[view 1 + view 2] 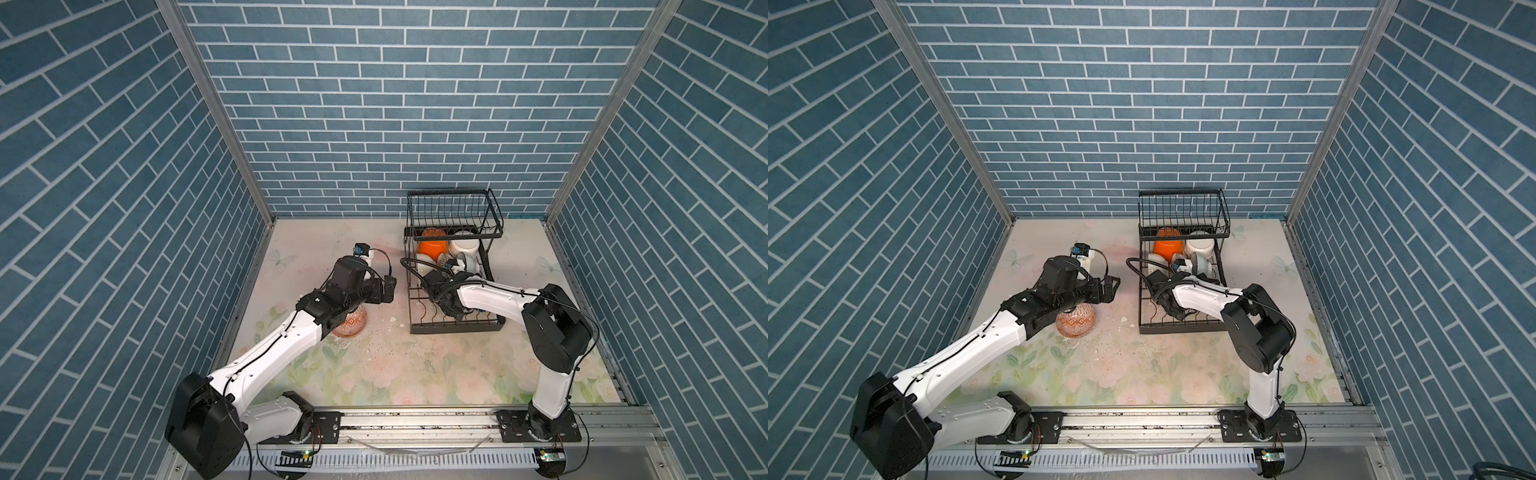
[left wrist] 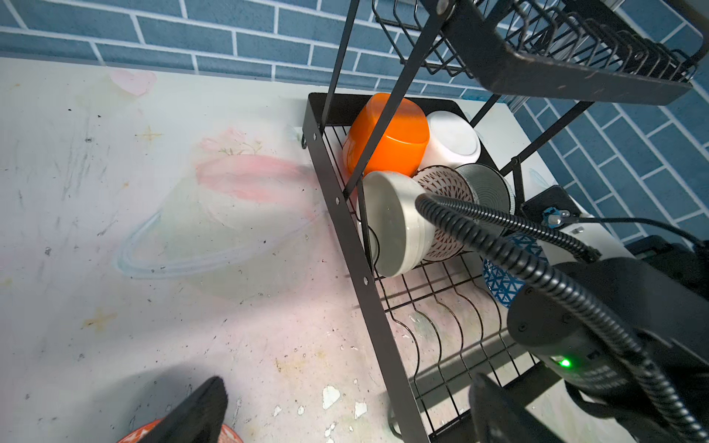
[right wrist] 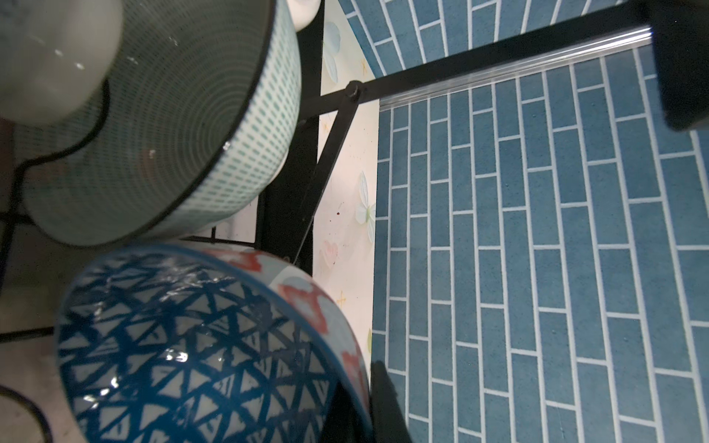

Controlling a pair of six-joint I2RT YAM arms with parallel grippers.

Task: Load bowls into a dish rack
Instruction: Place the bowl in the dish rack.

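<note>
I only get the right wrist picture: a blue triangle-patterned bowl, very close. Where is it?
Observer: The blue bowl is in the lower tier of the dish rack, near an orange bowl; the right tool grips its rim.
Operator: Any bowls left outside?
Observer: One, a reddish patterned bowl on the table, partly under the left arm.
Operator: Is that arm grabbing it?
Observer: No, the left tool is open and empty.

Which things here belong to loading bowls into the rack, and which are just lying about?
Job: dish rack; orange bowl, white bowl, cream bowl, red-flecked bowl and green dotted bowl in its lower tier; blue-and-white bowl gripped by the right end effector; reddish-brown bowl on the table, below the left arm.
Lying about: white chips on the table.
</note>
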